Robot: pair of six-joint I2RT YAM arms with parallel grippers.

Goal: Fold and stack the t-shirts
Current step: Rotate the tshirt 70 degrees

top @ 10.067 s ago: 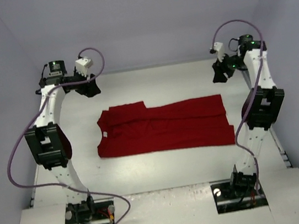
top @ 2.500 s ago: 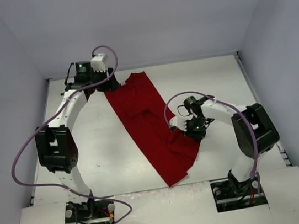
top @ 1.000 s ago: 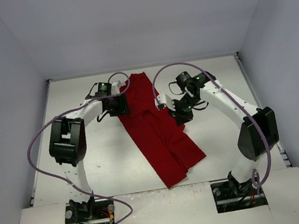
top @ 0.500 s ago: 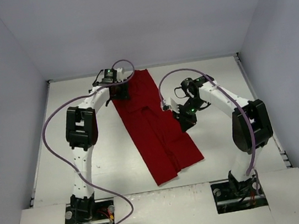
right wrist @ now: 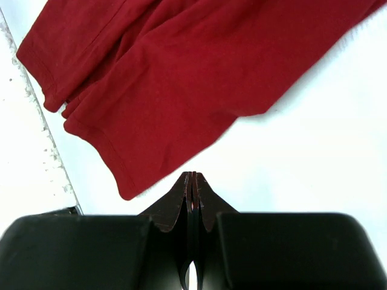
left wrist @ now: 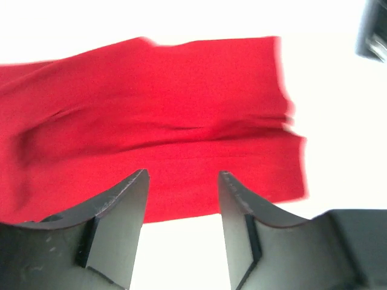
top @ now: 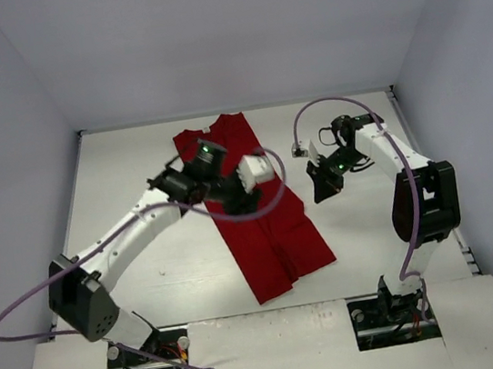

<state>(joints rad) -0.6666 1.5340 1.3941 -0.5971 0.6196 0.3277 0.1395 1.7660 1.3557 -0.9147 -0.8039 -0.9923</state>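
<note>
The dark red t-shirt (top: 266, 227) lies flat as a long folded strip, running from the far middle of the table towards the near edge. My left gripper (top: 238, 201) hovers over its middle. In the left wrist view the t-shirt (left wrist: 169, 121) fills the upper part, and the left gripper (left wrist: 181, 175) is open with nothing between its fingers. My right gripper (top: 321, 192) hangs over bare table just right of the shirt. It is shut and empty in the right wrist view (right wrist: 193, 175), with the t-shirt's (right wrist: 181, 72) hemmed corner just ahead of it.
Pale walls close in the white table (top: 133, 164) on three sides. A rough-edged seam (right wrist: 42, 139) in the table surface runs along the left of the right wrist view. Purple cables loop off both arms. Part of the right arm (left wrist: 375, 30) shows in the left wrist view's corner.
My left arm has swung from the shirt's far end to over its middle. The right gripper has drawn back to the right, off the cloth. The shirt has stayed put.
</note>
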